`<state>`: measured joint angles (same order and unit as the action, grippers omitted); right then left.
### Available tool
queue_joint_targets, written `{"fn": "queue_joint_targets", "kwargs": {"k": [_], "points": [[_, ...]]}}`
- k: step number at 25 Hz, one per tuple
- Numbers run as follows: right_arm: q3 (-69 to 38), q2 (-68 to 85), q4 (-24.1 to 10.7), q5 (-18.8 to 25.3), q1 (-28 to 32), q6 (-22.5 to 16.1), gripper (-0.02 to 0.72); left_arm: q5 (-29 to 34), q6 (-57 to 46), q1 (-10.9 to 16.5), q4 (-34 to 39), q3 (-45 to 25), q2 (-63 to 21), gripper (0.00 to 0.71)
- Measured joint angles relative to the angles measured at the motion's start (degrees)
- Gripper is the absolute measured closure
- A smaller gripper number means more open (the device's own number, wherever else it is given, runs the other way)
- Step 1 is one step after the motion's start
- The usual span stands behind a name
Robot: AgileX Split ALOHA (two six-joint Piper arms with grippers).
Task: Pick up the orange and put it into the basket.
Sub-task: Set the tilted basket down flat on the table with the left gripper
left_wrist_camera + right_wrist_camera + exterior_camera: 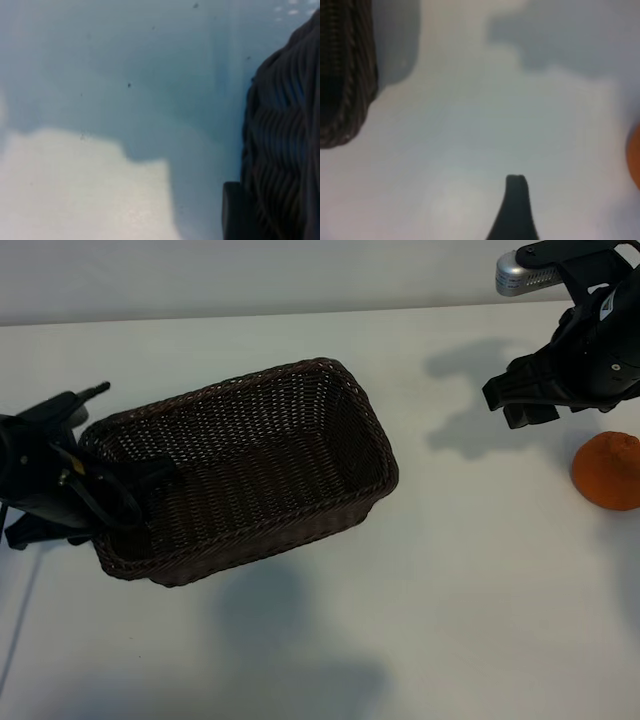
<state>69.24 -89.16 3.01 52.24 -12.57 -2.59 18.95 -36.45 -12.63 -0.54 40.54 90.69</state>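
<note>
**Orange waiting at the table's edge, basket braced by the other arm**

The orange (607, 471) sits on the white table (470, 620) at the far right of the exterior view, well apart from the basket (240, 475) and untouched. The right gripper (530, 400) hangs above the table just beside the fruit, toward the basket side, jaws wide and holding nothing; in its wrist view only one dark fingertip (516, 200) shows, with a sliver of orange (636, 155) at the frame's edge.

The left gripper (120, 495) is at the basket's near-left end, one finger reaching inside over the rim (whether it has actually pinched the wicker I cannot tell; its jaws stand about half open). In its wrist view the basket's woven wall (282, 140) fills one side.

To do the pick well, I judge the right gripper should shift sideways until the fruit is centred between the fingers, then descend low enough to close across its widest part, since bumpy round skin is likely to roll out of a high grip. The basket is empty, so any spot inside will do.

The surface is plain, matte white, marked only by soft shadows; a pale wall (250, 275) runs behind.
</note>
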Motion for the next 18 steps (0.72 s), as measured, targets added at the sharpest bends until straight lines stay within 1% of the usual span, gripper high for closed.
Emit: {"fn": "queue_joint_targets", "kwargs": {"k": [6, 10, 13, 18], "points": [[0.0, 0.0, 0.2, 0.0, 0.0, 0.0, 0.161, 0.0, 0.6, 0.0, -1.4, 0.0, -3.4, 0.361], [0.0, 0.0, 0.2, 0.0, 0.0, 0.0, 0.173, -0.1, 3.3, 0.0, -4.2, 0.0, -5.1, 0.361], [0.0, 0.0, 0.2, 0.0, 0.0, 0.0, 0.174, -0.5, 6.4, 0.0, -7.7, 0.0, -6.0, 0.363], [0.0, 0.0, 0.2, 0.0, 0.0, 0.0, 0.175, -1.7, 16.1, 0.1, -17.1, 0.2, -7.6, 0.370]]}}
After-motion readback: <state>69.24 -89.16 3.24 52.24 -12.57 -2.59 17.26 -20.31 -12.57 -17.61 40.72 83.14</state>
